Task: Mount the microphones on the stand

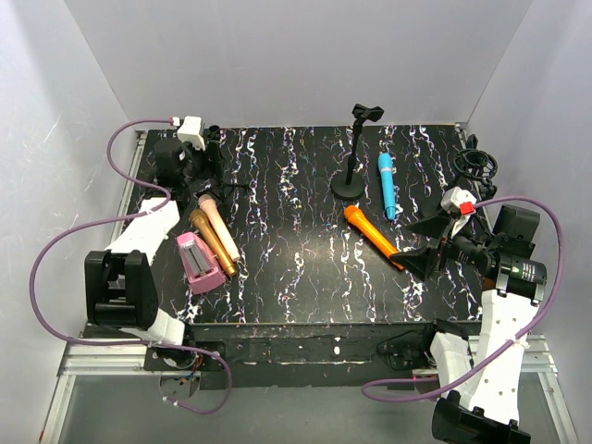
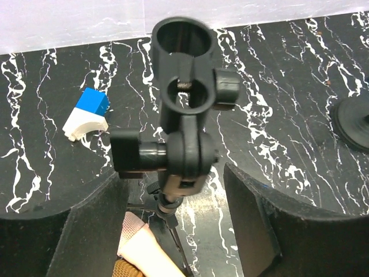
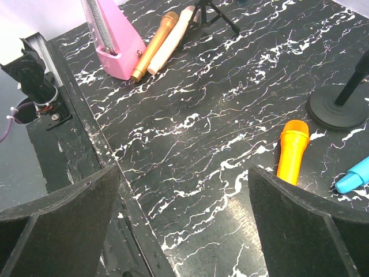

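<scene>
A small black tripod stand with a clip head point(image 2: 184, 104) stands at the back left point(image 1: 211, 180). My left gripper point(image 2: 173, 176) point(image 1: 205, 162) is open, its fingers on either side of that stand. The pale pink microphone point(image 1: 222, 229) point(image 2: 144, 245) and the golden-brown microphone point(image 1: 211, 242) point(image 2: 124, 270) lie side by side just in front of it. A round-base stand point(image 1: 350, 185) with a top clip stands at the back middle. The cyan microphone point(image 1: 386, 185) and the orange microphone point(image 1: 373, 234) point(image 3: 292, 150) lie to its right. My right gripper point(image 1: 418, 242) point(image 3: 183, 173) is open and empty beside the orange microphone.
A flat boxy pink object point(image 1: 199, 264) point(image 3: 112, 37) lies at the left front. A small blue and white block point(image 2: 86, 112) lies behind the tripod stand. A black ring-shaped mount with cable point(image 1: 476, 166) sits at the back right. White walls close three sides.
</scene>
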Controlling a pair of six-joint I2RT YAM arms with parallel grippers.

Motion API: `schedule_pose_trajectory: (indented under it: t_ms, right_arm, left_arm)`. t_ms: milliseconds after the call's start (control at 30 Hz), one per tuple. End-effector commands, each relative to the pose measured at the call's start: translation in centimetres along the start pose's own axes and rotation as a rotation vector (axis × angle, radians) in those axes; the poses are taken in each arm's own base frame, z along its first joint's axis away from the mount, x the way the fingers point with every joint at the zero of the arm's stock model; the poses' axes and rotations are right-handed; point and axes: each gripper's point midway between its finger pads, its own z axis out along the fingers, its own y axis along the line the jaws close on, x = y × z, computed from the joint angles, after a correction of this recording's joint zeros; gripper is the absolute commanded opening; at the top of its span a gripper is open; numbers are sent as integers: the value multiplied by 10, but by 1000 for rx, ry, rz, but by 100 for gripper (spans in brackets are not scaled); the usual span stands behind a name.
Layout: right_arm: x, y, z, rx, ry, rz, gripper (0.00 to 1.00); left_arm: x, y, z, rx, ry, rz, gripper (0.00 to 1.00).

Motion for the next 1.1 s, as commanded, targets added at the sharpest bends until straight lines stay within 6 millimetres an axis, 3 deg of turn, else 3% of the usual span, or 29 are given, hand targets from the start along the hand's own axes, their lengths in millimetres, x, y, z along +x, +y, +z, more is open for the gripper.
schedule_pose_trajectory:
  t_ms: [0, 233, 300, 400, 500, 667, 800, 933, 1067]
  right_arm:
    - [-4, 3, 0, -12, -11, -23, 98]
    - [-4, 3, 0, -8, -5, -11, 98]
    - [-2, 4, 0, -6, -4, -13, 98]
    - [-2, 5, 0, -3, -2, -11, 98]
    - [0, 5, -1, 1, 4, -8, 98]
    - [6, 6, -2, 12, 23, -4, 98]
    - [12, 8, -2, 12, 33, 1, 98]
    - [15, 10, -2, 4, 34, -3, 98]
    - [18, 9, 0, -10, 27, 5, 98]
  left_arm:
    - [-6, 4, 3, 5, -61, 32, 63]
    - [-3, 3, 8, 37, -77, 104, 45]
    - [-3, 4, 10, 38, -70, 121, 36]
    - [-3, 5, 11, 34, -61, 146, 3]
    - [-10, -10, 9, 125, -71, 179, 0]
    - [-40, -68, -8, 437, -137, 138, 0]
    - [-61, -114, -33, 658, -181, 67, 0]
    - [-57, -169, -62, 817, -174, 101, 0]
    - [-38, -229, -87, 925, -145, 150, 0]
